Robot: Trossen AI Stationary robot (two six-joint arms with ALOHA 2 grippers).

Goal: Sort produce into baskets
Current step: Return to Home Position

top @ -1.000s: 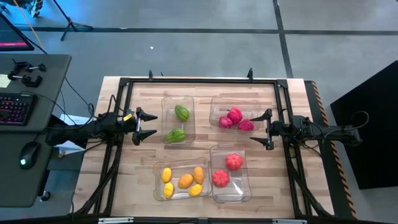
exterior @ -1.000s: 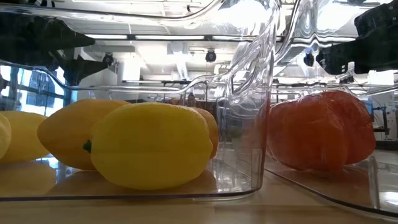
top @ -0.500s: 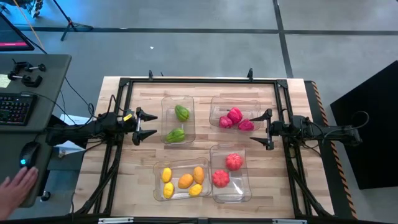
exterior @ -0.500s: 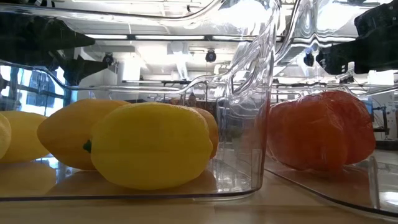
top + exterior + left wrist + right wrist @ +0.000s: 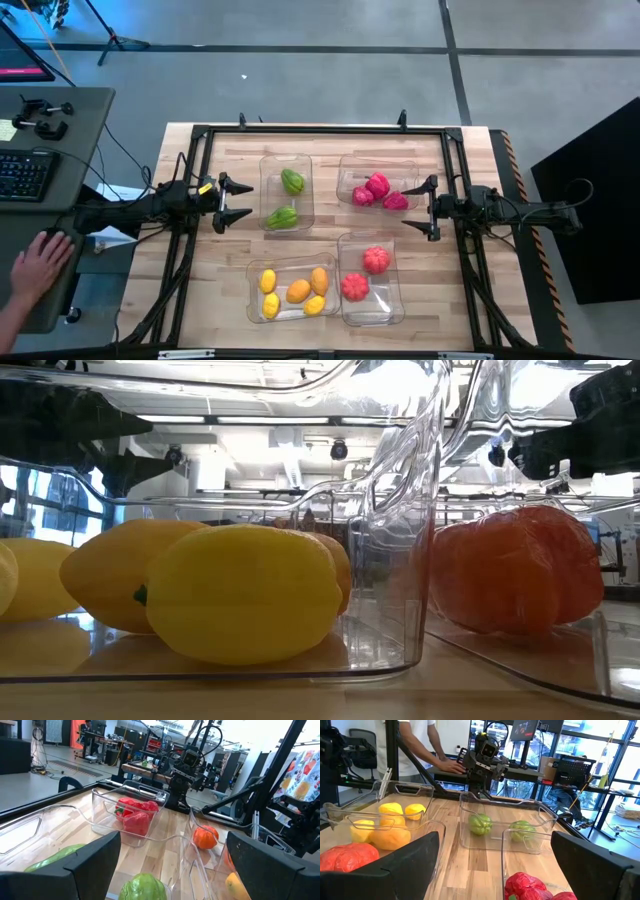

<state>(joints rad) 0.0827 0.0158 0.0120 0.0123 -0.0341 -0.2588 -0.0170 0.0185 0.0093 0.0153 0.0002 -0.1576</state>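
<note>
- The left gripper (image 5: 236, 200) hovers just inside the left edge of the light wooden table (image 5: 220, 290). Its two dark fingers are spread wide and hold nothing. The right gripper (image 5: 415, 208) sits opposite, just inside the table's right edge, equally spread and empty.
- All the produce appears sorted, and no piece shows loose on the table.
- Two green toy vegetables (image 5: 292, 181) lie in the first clear rectangular plastic bin (image 5: 285, 165), on the table's rear-left part.
- A cluster of red-pink toy fruits (image 5: 377, 189) fills the second clear bin (image 5: 350, 165), on the rear-right part.
- Yellow and orange toy fruits (image 5: 298, 291) sit in the third clear bin (image 5: 285, 265), on the table's front-left part.
- Two round red toy fruits (image 5: 376, 259) rest in the fourth clear bin (image 5: 375, 305), on the front-right part, just beside the third.
- With nothing left to carry, the main risk is probably contact. Each open gripper points at a rear bin from close by, so any forward drift or swing could push a light bin across the table and disturb its load.
- The two front bins stand side by side, so a knock to one would likely shift the other too.
- A person's hand (image 5: 40, 265) rests on the grey desk (image 5: 60, 130) beyond the table's left edge, near the left arm's base. An unexpected arm motion there could be a hazard.
</note>
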